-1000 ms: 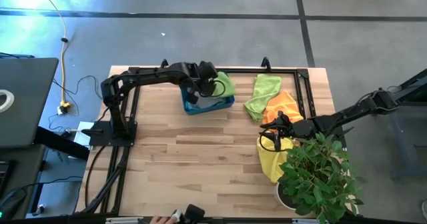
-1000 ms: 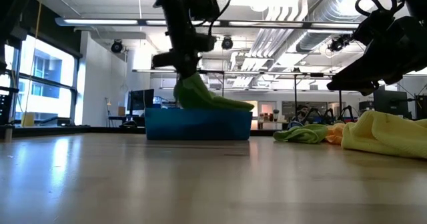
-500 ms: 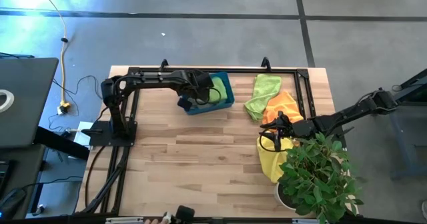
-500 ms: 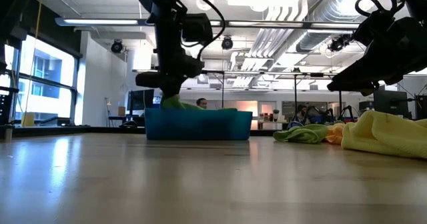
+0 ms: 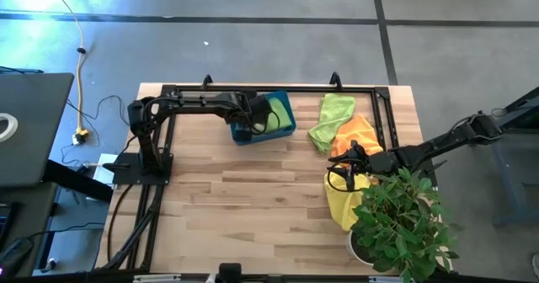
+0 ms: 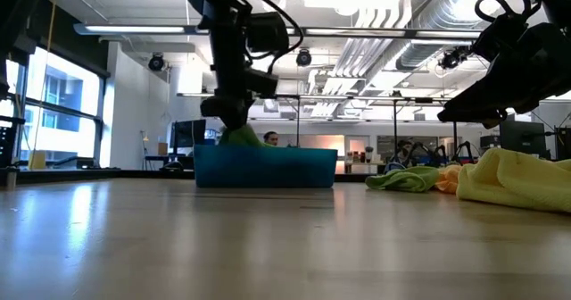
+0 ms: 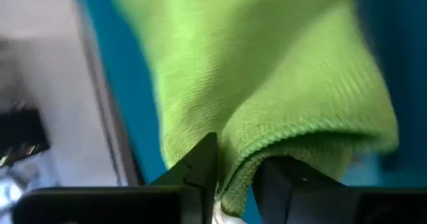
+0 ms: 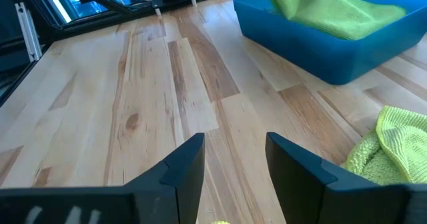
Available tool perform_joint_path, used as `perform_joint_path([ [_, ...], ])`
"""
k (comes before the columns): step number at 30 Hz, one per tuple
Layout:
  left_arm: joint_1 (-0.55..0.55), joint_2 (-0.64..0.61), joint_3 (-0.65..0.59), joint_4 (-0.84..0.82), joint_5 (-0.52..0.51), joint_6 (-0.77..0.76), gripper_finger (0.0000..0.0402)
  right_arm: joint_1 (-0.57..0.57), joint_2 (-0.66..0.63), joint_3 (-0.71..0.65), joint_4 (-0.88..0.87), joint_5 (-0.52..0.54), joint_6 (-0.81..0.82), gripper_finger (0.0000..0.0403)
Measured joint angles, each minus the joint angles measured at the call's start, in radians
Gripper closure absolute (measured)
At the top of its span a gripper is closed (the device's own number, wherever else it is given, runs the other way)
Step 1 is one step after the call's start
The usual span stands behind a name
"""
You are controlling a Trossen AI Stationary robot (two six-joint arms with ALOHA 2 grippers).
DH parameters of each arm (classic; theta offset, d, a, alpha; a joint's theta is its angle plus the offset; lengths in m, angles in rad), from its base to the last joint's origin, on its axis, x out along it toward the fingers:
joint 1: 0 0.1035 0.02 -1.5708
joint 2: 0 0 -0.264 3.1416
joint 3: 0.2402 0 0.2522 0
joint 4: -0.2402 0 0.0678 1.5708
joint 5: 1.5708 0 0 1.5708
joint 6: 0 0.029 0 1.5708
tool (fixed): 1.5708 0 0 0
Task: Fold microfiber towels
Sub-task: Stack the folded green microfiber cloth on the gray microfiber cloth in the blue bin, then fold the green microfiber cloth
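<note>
Since the earlier frame, the folded lime green towel (image 7: 267, 84) is lowered into the teal bin (image 5: 282, 130), loosely pinched by the left gripper (image 7: 233, 177); the right gripper (image 8: 233, 164) is held open above the table, and the green towel (image 5: 331, 119), orange towel (image 5: 358, 133) and yellow towel (image 5: 341, 205) are left unfolded.

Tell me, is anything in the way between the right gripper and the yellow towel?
Nothing visible. The right gripper hangs open just above the yellow towel, with only air between them. The plant stands beside it, not in between.
</note>
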Motion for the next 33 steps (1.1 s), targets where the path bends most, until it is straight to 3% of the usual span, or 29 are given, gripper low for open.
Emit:
perform_joint_path([
  [4, -0.022, 0.000, 0.000, 0.021, -0.069, -0.121, 0.0299, 0.000, 0.000, 0.000, 0.000, 0.000, 0.000, 0.0252],
  [13, -0.087, 0.000, 0.000, -0.099, -0.050, -0.313, 0.0265, 0.000, 0.000, 0.000, 0.000, 0.000, 0.000, 0.0252],
  [20, -0.122, 0.001, 0.000, -0.120, -0.319, -0.357, 0.0262, 0.000, 0.000, 0.000, 0.000, 0.000, 0.000, 0.0252],
  [25, -0.160, 0.001, 0.008, -0.133, -0.393, -0.437, 0.0263, 0.000, 0.000, 0.000, 0.000, 0.000, 0.000, 0.0252],
  [29, -0.209, 0.001, 0.041, -0.262, -0.311, -0.610, 0.0263, 0.000, 0.000, 0.000, 0.000, 0.000, 0.000, 0.0252],
  [33, -0.255, 0.001, 0.053, -0.325, -0.255, -0.676, 0.0264, 0.000, 0.000, 0.000, 0.000, 0.000, 0.000, 0.0252],
])
